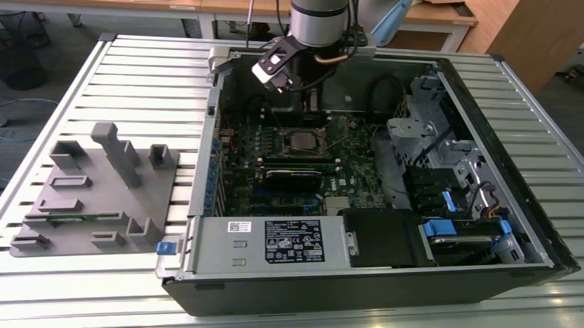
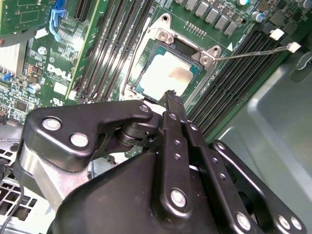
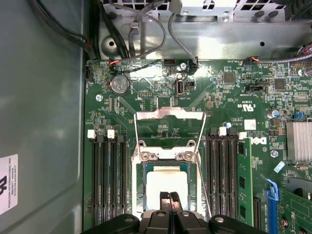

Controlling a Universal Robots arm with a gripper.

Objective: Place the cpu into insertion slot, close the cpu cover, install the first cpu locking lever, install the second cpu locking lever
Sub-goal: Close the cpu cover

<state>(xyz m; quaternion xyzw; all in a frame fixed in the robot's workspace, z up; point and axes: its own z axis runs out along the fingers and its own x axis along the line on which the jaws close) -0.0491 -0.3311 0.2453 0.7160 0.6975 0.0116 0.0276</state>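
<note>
Slatted metal table (image 1: pixel 119 75), open computer case (image 1: pixel 511 137), arm (image 1: pixel 319 24) reaching straight down inside, gripper (image 3: pixel 169 196) fingers pinched together on nothing, tips just over cpu (image 3: pixel 166 181) flat, metal top up, in insertion slot (image 3: pixel 137 185), cpu cover (image 3: pixel 169 113) standing open.

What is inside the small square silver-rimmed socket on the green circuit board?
A flat square silver-grey chip lies in the socket. The black gripper, shut, hangs over one edge of the chip and covers that part. The socket's contacts beneath the chip are hidden.
</note>
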